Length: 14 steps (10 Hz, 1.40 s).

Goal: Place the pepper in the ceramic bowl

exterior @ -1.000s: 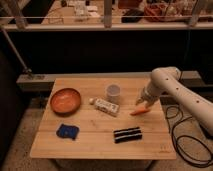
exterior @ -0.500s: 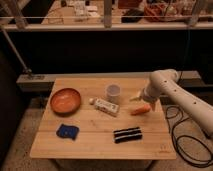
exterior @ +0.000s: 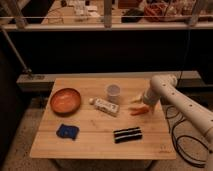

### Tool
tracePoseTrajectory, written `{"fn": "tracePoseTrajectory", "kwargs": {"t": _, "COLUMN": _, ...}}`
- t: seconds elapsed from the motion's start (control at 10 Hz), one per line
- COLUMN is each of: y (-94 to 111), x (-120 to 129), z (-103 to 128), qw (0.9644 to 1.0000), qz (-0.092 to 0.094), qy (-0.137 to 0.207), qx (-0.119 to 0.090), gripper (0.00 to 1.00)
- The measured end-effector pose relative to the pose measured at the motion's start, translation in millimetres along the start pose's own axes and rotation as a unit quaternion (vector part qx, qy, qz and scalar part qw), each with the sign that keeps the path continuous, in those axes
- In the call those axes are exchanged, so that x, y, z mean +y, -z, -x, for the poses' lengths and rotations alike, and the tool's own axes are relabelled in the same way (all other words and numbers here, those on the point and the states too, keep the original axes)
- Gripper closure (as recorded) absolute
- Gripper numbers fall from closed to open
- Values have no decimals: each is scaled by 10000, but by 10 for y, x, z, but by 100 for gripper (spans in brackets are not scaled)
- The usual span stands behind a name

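ceramic bowl (exterior: 65,100) left | pepper (exterior: 139,111) right | pincer (exterior: 138,102) near pepper

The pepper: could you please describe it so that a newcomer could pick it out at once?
On the wooden table, look at the right side, where the white arm's tool comes down just right of the pale cup. Right at the tool is the pepper: small, slim, orange and tapered, far shorter than the white tube to its left.

Wooden table (exterior: 95,134) on speckled floor (exterior: 17,142); dark wall (exterior: 100,55) behind; dim light; hand (exterior: 139,104) over table's right side.
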<state>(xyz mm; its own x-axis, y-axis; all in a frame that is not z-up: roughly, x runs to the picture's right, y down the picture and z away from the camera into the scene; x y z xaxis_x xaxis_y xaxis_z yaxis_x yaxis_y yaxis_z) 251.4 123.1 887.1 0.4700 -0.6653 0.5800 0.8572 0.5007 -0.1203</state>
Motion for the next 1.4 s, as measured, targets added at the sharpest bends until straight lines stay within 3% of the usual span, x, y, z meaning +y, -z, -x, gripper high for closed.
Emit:
{"fn": "tracePoseTrajectory", "kwargs": {"t": 0.2, "y": -107, "x": 76, "z": -26, "qw": 9997, "qz": 122, "qy": -159, "qx": -112, "gripper": 23}}
{"fn": "tracePoseTrajectory", "kwargs": {"t": 0.8, "y": -232, "x": 56, "z": 1, "qw": 9983, "qz": 343, "qy": -242, "qx": -400, "gripper": 84}}
{"fn": "tracePoseTrajectory", "kwargs": {"t": 1.0, "y": -242, "x": 43, "z": 9, "qw": 9981, "qz": 368, "qy": -243, "qx": -429, "gripper": 99}}
{"fn": "tracePoseTrajectory", "kwargs": {"t": 1.4, "y": -243, "x": 44, "z": 9, "qw": 9981, "qz": 369, "qy": -243, "qx": -429, "gripper": 100}}
